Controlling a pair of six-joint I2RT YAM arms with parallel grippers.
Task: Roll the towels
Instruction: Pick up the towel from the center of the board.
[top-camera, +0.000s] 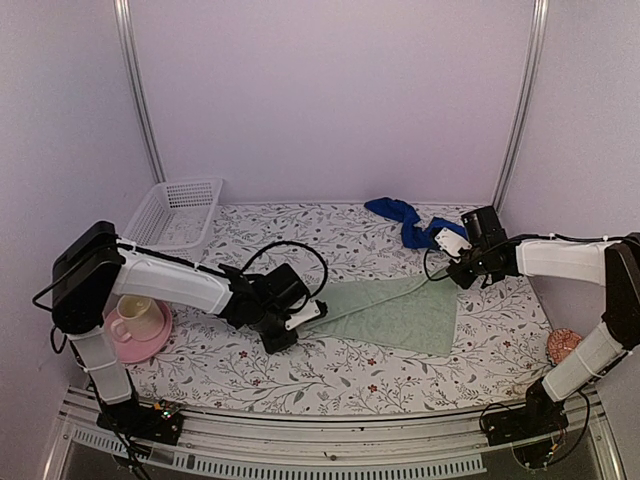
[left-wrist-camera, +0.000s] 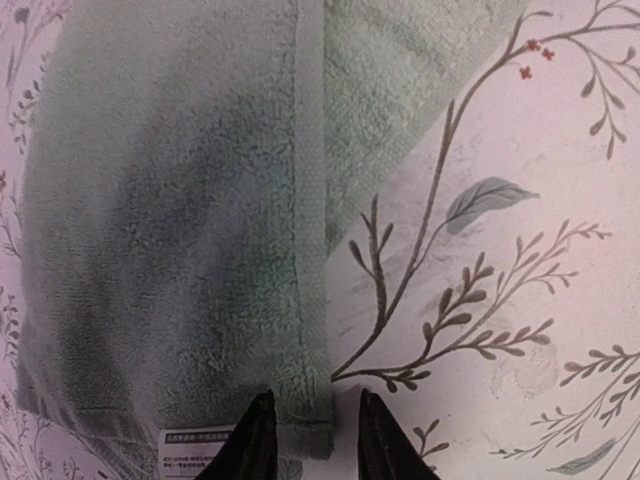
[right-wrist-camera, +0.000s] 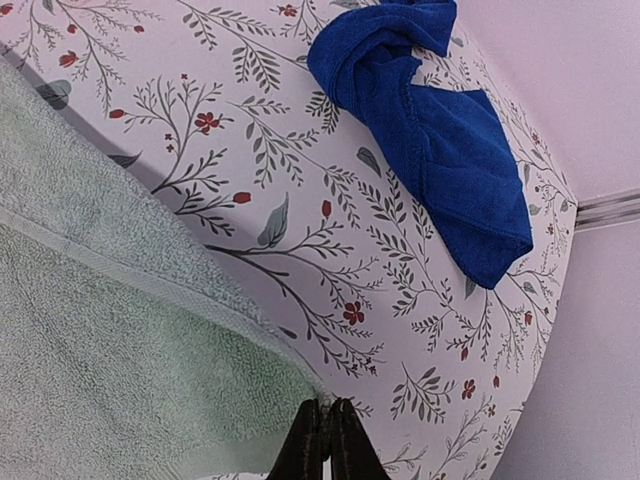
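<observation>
Sage-green towel (top-camera: 400, 318) is lying mid-worktop (top-camera: 300, 372), spread mostly flat. One hemmed edge is running as a straight line from one arm to the other. Royal-blue towel (top-camera: 408, 222) is sitting bunched and twisted near the back wall, just beyond the right arm.

Left fingers (left-wrist-camera: 250, 445) are standing partly open, straddling the near-left corner of the green towel. The hem is lying between them, with a sliver of worktop showing beside the right-hand one. Right fingers (right-wrist-camera: 312, 445) are pressing fully together, pinching the towel's far-right corner.

Textures: the green cloth is showing a looped terry pile with a flat woven hem band. The blue is looking smoother, with soft rounded folds. The worktop is wearing a pale covering printed with leafy sprigs and small red flowers.

Only the left wrist view is showing a white care label (left-wrist-camera: 195, 440) at the towel's corner. Only the overhead view is taking in a white slotted plastic basket (top-camera: 175, 212) at far left and a cream cup (top-camera: 133, 312) on a pink saucer (top-camera: 140, 340) at near left.
</observation>
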